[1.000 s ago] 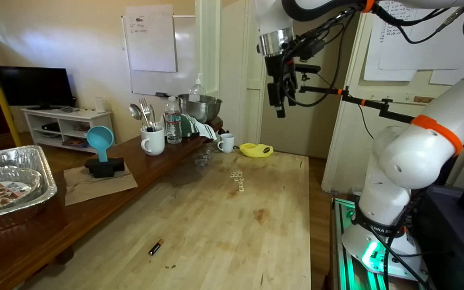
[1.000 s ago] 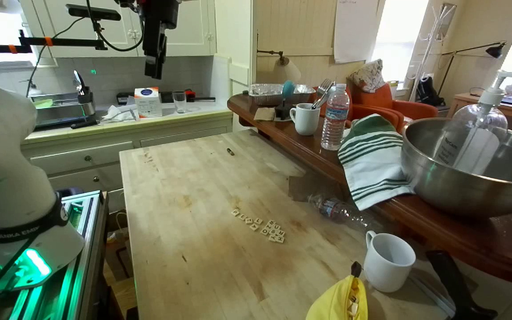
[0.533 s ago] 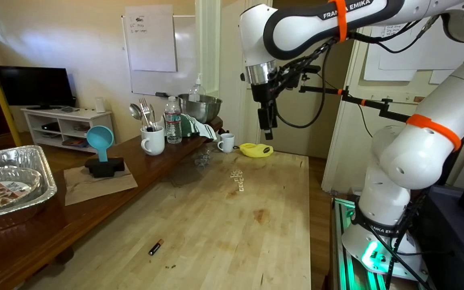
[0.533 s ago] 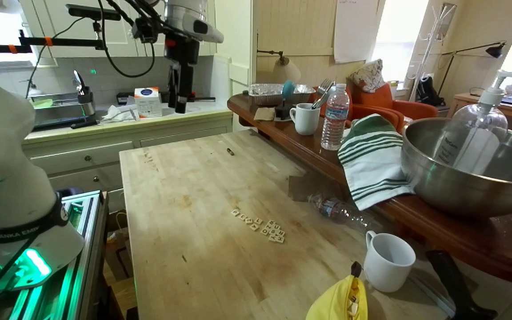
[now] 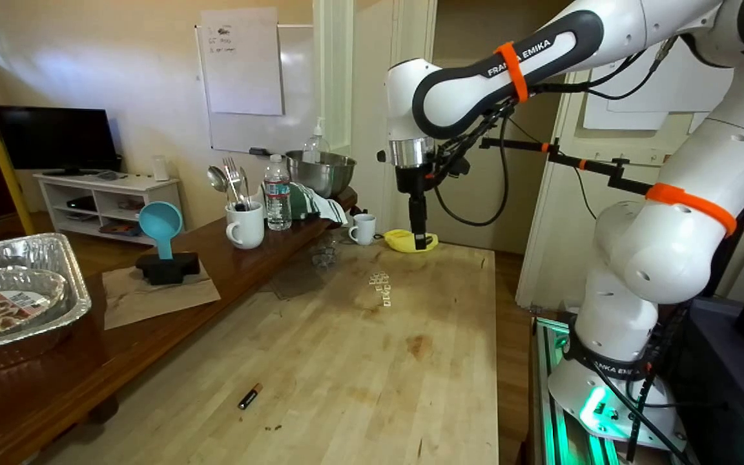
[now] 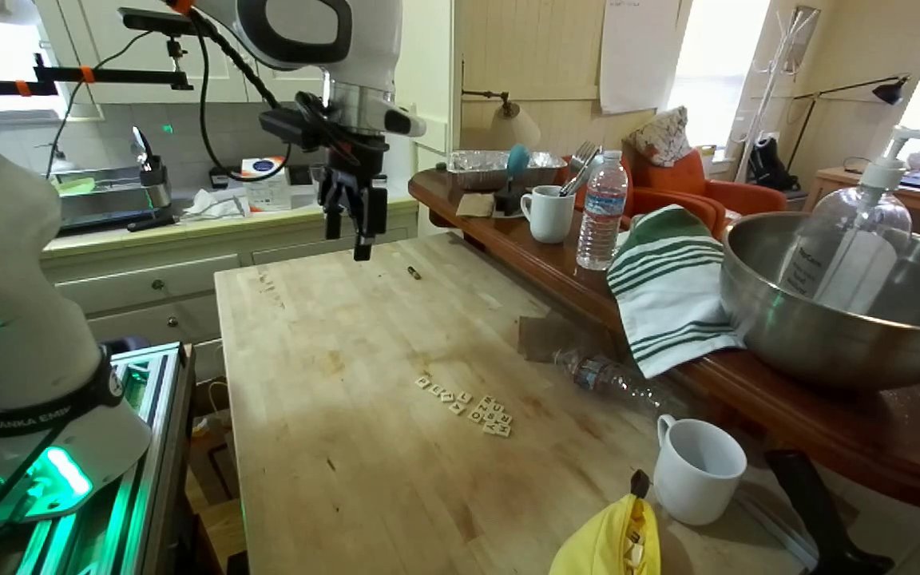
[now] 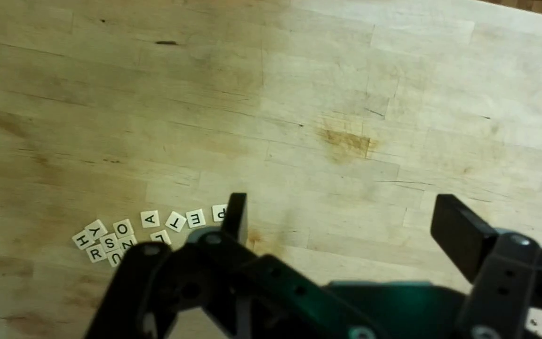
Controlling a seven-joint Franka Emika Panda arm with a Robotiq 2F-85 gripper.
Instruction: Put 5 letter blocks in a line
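Observation:
The letter blocks are small cream tiles on the wooden table, seen in both exterior views (image 5: 380,284) (image 6: 495,418). In the wrist view, A (image 7: 150,219), T (image 7: 175,221), E (image 7: 195,218) and P (image 7: 218,213) form a rough, uneven row, with L (image 7: 160,236) just below it. A tight cluster with Y, O, H, S, R, N and U (image 7: 109,242) lies left of them. My gripper (image 7: 346,219) is open and empty, high above the table, with the blocks toward its left finger. That finger partly hides P; the gripper covers parts of N and U. It also shows in an exterior view (image 6: 348,241).
A battery (image 5: 250,396) lies on the table. A yellow banana-shaped pouch (image 6: 612,543), a white mug (image 6: 699,471) and a clear plastic bottle (image 6: 612,379) stand or lie near the blocks' far side. A raised dark wood ledge (image 5: 204,316) runs along the table.
My arm has come down and out over the table, lowering the gripper. The gripper has also turned in view. The letter blocks have not moved.

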